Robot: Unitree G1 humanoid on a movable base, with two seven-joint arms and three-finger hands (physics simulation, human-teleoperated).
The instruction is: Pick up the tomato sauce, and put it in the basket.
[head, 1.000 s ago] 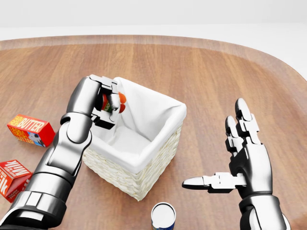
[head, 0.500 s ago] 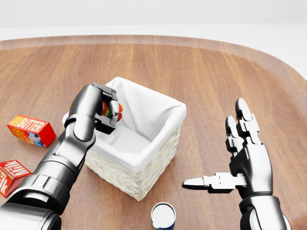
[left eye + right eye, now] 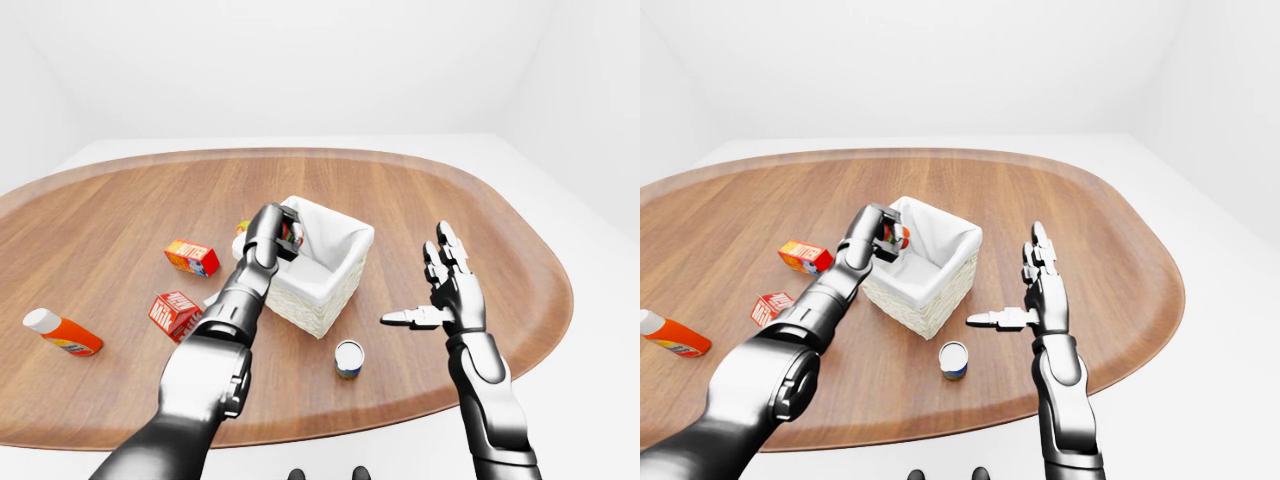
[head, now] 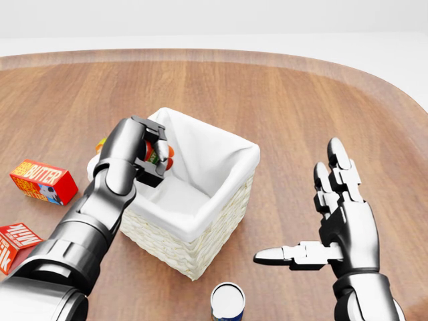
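Nearest the bottom of the head view, a can (image 4: 228, 302) stands upright on the bench (image 4: 294, 100), just below the basket (image 4: 200, 247). The right hand (image 4: 338, 221) hovers to the right of the basket, well apart from it, fingers (image 4: 336, 155) spread wide and holding nothing.

The left hand (image 4: 144, 157) is positioned over the basket's left rim. Its fingers are closed around the sauce (image 4: 162, 154), of which only red and dark patches show between them. The sauce hangs above the white liner (image 4: 200, 154), not yet resting inside.

Step in hand: placement. The next move likely calls for lowering the sauce clear of the rim, then opening the fingers.

To the left lie a butter box (image 4: 43, 180), a second red box (image 4: 15, 247) and, in the left-eye view, an orange bottle (image 3: 62, 333) on its side.

The bench is an oval of brown wood grain. The room beyond is plain white, walls and floor alike.
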